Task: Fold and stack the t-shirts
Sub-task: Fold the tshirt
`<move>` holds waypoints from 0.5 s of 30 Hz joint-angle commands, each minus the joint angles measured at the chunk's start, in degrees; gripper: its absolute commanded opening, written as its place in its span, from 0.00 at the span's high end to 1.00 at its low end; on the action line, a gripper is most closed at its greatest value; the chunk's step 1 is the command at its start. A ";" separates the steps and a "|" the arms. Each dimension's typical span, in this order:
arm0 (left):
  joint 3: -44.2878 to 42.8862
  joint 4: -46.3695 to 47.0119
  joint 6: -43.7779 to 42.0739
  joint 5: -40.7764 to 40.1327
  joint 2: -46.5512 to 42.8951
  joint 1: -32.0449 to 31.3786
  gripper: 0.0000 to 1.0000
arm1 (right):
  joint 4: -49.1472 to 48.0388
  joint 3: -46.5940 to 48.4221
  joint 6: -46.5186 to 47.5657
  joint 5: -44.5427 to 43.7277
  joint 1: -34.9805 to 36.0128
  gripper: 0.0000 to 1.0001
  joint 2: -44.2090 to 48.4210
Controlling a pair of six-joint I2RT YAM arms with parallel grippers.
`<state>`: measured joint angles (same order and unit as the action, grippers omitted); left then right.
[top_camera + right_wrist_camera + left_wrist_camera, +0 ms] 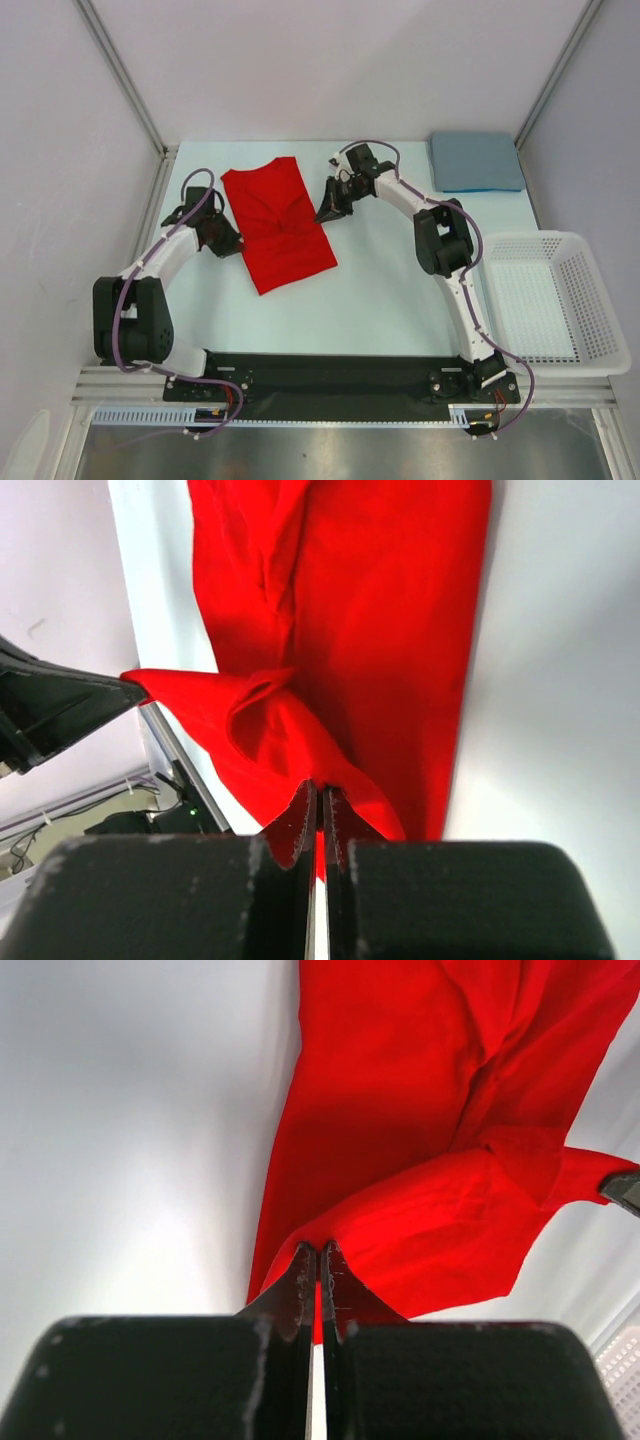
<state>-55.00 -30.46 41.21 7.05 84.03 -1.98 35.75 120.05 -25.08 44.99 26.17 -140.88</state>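
Observation:
A red t-shirt [278,222] lies partly folded lengthwise on the pale table, left of centre. My left gripper [232,243] is at its left edge, shut on a pinch of red cloth [420,1230]. My right gripper [327,211] is at its right edge, shut on the cloth too [330,660]. The held cloth is lifted a little off the table between them. A folded blue-grey t-shirt [476,161] lies flat at the back right of the table.
A white mesh basket [548,298] stands at the right edge of the table. Grey walls and metal frame posts close in the back and sides. The right arm's elbow [440,240] hangs over the table between shirt and basket.

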 commanded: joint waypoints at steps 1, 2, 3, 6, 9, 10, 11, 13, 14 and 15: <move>-3.79 1.98 -2.36 1.91 2.27 0.75 1.00 | -1.03 4.31 -1.63 2.99 -0.16 1.00 -1.06; -4.06 2.33 -2.45 2.35 3.15 0.83 1.00 | -1.29 4.40 -2.25 3.00 -0.25 1.00 -1.06; -4.23 2.85 -2.54 2.70 3.59 1.01 1.00 | -1.99 4.66 -2.60 3.34 -0.25 1.00 -1.41; -5.29 3.03 -2.71 3.58 5.09 1.45 1.00 | -2.09 5.54 -3.22 4.05 -0.25 1.00 -2.03; -4.94 3.47 -3.06 4.37 3.87 1.63 1.00 | -1.12 4.50 -2.26 4.14 -0.25 1.00 -1.51; -4.68 3.56 -3.24 4.81 3.17 1.54 1.00 | -0.86 4.06 -1.99 4.23 -0.25 1.00 -0.63; -4.15 3.65 -3.24 4.82 2.64 1.54 1.00 | -1.20 3.53 -1.82 4.40 -0.07 1.00 -0.19; -3.62 3.39 -3.16 4.55 0.97 1.71 1.00 | -1.47 2.30 -1.29 4.66 0.02 1.00 0.69; -3.53 3.47 -3.15 4.73 0.87 1.71 1.00 | -1.90 2.47 -1.20 5.27 0.02 1.00 0.95; -3.71 3.48 -3.15 4.99 0.79 1.71 1.00 | -2.08 2.73 -1.37 5.72 -0.07 1.00 0.70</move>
<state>-57.76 -28.58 39.42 10.72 87.92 -0.91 34.85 122.43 -26.89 48.01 26.13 -142.45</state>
